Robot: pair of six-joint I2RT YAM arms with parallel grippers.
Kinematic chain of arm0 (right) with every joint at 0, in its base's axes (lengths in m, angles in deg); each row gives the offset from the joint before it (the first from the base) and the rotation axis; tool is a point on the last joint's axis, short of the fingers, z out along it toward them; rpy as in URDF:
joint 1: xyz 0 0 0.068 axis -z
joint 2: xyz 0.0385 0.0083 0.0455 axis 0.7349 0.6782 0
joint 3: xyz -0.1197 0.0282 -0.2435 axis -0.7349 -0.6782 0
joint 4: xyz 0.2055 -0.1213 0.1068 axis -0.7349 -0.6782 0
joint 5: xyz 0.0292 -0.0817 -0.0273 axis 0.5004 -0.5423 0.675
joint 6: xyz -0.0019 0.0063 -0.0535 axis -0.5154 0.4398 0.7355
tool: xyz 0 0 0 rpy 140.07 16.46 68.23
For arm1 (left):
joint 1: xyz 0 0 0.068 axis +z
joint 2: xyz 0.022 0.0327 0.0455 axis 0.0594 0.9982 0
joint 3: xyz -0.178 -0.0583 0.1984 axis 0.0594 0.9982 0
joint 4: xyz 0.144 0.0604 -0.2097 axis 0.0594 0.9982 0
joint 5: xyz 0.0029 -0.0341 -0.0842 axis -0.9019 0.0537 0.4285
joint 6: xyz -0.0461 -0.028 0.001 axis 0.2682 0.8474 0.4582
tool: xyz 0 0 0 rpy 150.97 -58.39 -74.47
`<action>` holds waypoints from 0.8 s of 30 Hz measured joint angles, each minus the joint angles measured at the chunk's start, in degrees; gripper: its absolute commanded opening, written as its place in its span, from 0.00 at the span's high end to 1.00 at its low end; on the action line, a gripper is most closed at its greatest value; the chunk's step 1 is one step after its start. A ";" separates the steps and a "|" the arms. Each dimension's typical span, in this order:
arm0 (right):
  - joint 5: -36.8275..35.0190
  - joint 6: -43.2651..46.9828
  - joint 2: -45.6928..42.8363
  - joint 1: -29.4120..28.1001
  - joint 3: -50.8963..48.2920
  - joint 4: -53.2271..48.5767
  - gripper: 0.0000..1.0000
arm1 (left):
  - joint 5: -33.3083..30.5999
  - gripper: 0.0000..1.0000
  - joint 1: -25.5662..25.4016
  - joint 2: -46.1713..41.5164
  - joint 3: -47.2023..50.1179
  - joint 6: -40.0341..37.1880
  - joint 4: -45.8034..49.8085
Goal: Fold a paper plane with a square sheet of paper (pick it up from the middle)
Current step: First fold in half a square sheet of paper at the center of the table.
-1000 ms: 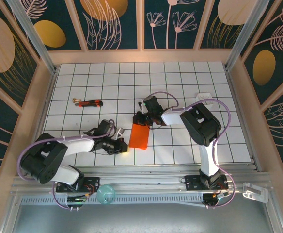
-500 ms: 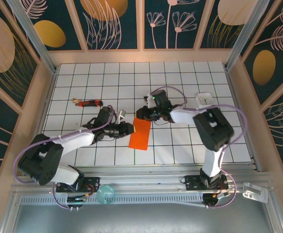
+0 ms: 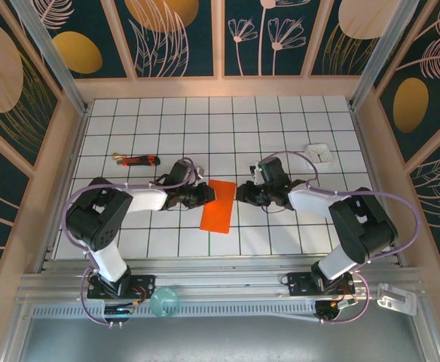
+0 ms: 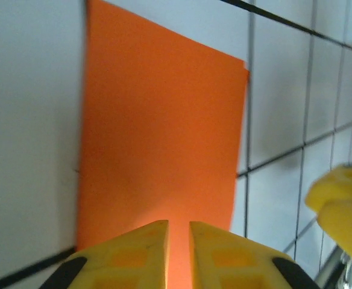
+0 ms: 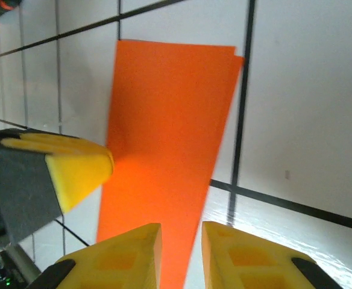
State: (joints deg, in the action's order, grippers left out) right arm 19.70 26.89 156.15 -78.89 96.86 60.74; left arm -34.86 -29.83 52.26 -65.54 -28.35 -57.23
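- Top external: the square sheet of paper [image 3: 218, 205], folded in half, lies on the surface [image 3: 280, 136].
- Left fingers [image 3: 204, 194] and right fingers [image 3: 245, 193] flank it, narrowly parted, empty.
- Crease looks made; next, pinch an edge open.

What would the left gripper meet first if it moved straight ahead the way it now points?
The orange paper, lying right ahead of the left gripper; its tips seem to be at the paper's edge, though their height above it is unclear.
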 measured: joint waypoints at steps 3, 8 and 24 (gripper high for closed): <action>-0.90 0.48 0.00 0.00 0.00 -0.59 0.76 | -3.28 0.90 -0.31 1.11 1.46 4.39 -3.19; -0.68 2.03 0.00 1.33 0.00 -1.38 0.76 | -9.46 0.90 -2.95 0.28 5.44 14.84 -11.28; 1.27 4.00 -2.67 1.81 -2.27 -0.35 0.72 | -9.22 0.92 -2.34 -7.93 2.91 14.49 -6.38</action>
State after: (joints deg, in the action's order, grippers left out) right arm 20.97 30.89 153.49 -77.08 94.59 60.39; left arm -44.08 -32.17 44.32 -62.63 -13.86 -63.62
